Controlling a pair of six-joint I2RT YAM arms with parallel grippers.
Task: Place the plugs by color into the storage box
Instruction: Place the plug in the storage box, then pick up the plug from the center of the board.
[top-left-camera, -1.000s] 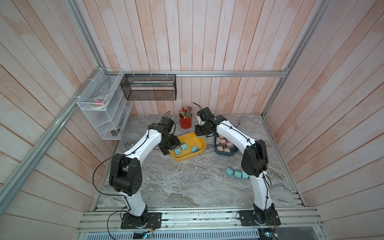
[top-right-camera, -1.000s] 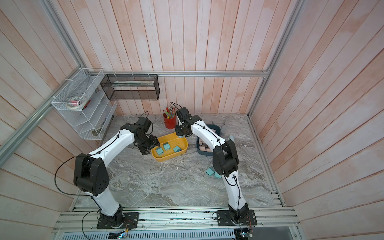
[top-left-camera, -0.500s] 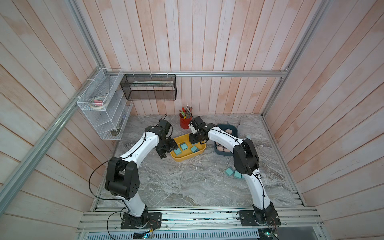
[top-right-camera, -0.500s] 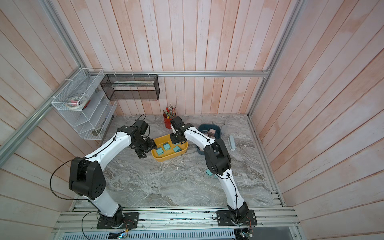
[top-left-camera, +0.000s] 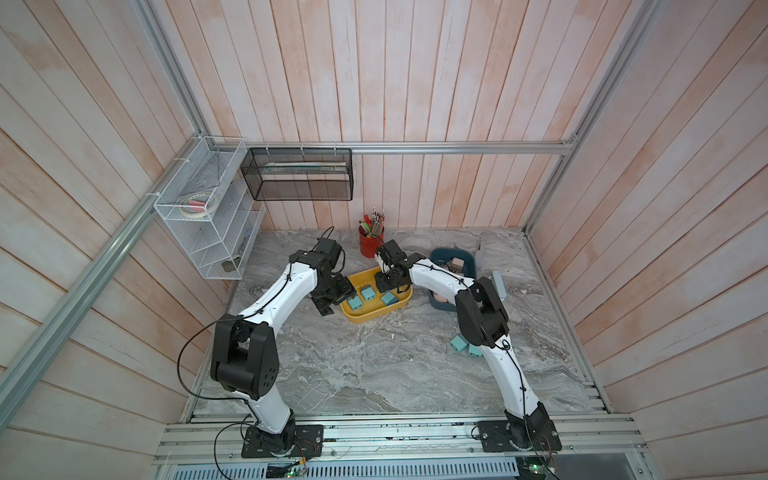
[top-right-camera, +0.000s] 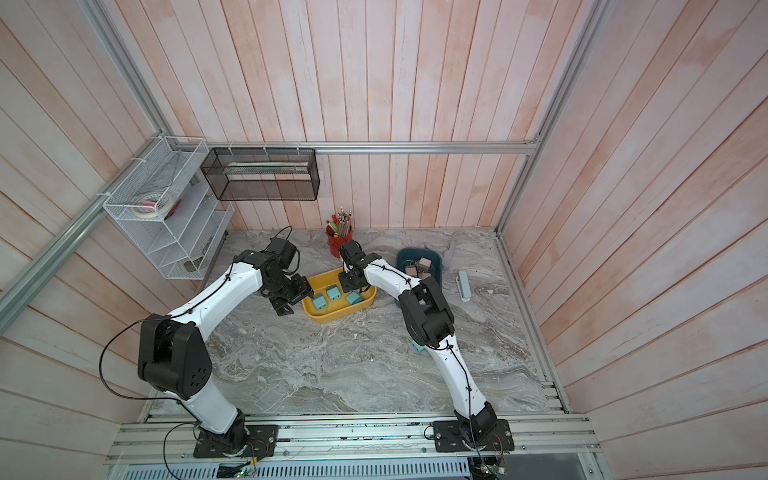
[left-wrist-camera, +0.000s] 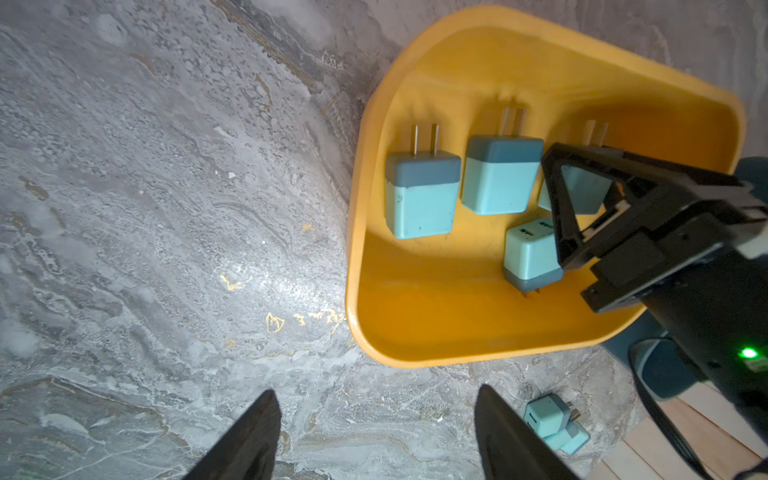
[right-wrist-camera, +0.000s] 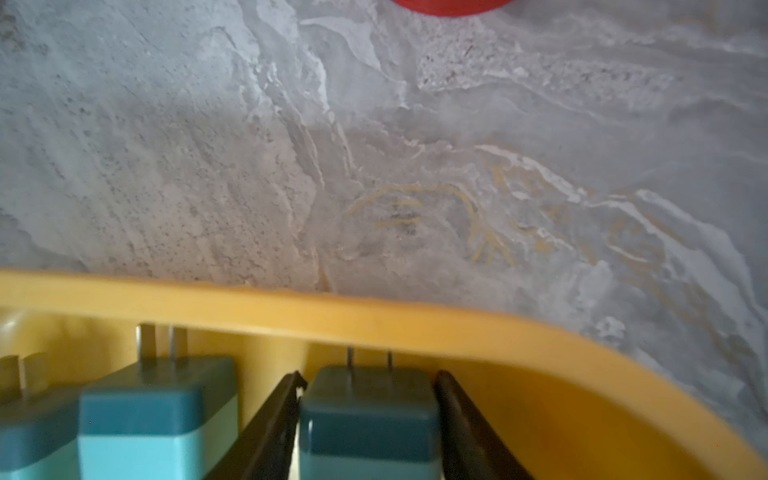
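Right gripper (right-wrist-camera: 370, 376): down inside the yellow tray (right-wrist-camera: 374, 320), at its far wall. The jaws are narrow and straddle a teal plug (right-wrist-camera: 370, 415) with its prongs toward the rim. A thin bright slit shows along one finger while the other lies against the plug. I cannot tell whether the plug is clamped or free.

Left gripper (left-wrist-camera: 374, 440): jaws wide and empty, hanging over bare table (left-wrist-camera: 166, 208) just beside the tray.

Tray contents: two more teal plugs (left-wrist-camera: 419, 199) lie in a row beside the straddled one, prongs the same way. A fourth plug (left-wrist-camera: 532, 253) lies reversed, close under the right gripper. A blue tray (top-left-camera: 467, 257) nearby holds the brown plugs (top-left-camera: 457, 264). Three teal plugs (top-left-camera: 459, 344) are loose on the table by the right arm.

Judgement: the step is the set-down of this teal plug.

- Let the plug rest on the tray floor, then spread both fingers evenly until a gap shows on each side.
- Lift straight up, with no sideways drift. The neighbouring plug is close to one finger, and the reversed plug is near the wrist.
- Clear the rim before swinging toward the loose plugs.
- Keep the left arm parked outside the tray.
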